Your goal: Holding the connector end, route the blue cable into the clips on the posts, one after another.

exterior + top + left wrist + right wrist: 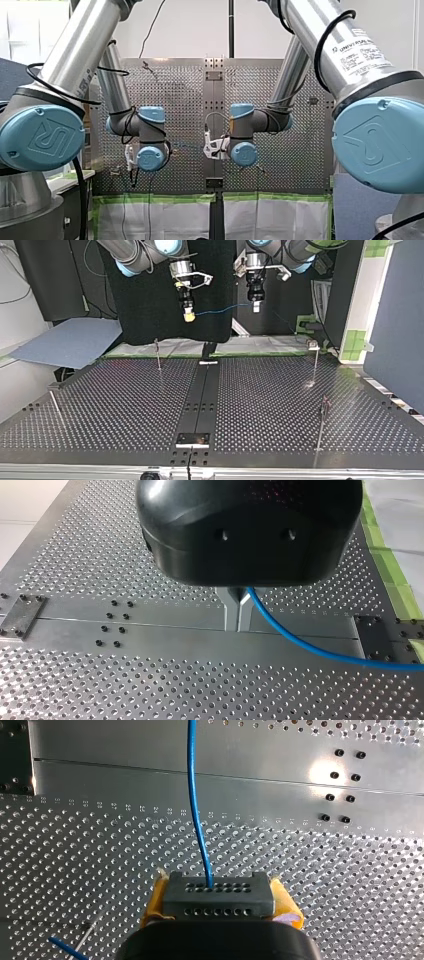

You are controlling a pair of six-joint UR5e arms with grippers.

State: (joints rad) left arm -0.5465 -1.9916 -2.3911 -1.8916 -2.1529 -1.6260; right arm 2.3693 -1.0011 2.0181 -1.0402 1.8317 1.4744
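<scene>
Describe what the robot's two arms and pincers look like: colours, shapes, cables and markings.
My left arm and my right arm are silver tubes with light blue round joint caps bearing an embossed logo; black cables loop around both. My right arm carries dark printed lettering. My left pincer has a rounded black body and narrow metal fingers. My right pincer has yellow pads.

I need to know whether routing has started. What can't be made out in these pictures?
- Clips on the posts: too small in the top view.
- blue cable: cut off by the left wrist view's edge.
- right gripper: its own body hides its hold on the connector, right wrist view.
- left gripper: its black housing covers where it pinches the cable.
</scene>
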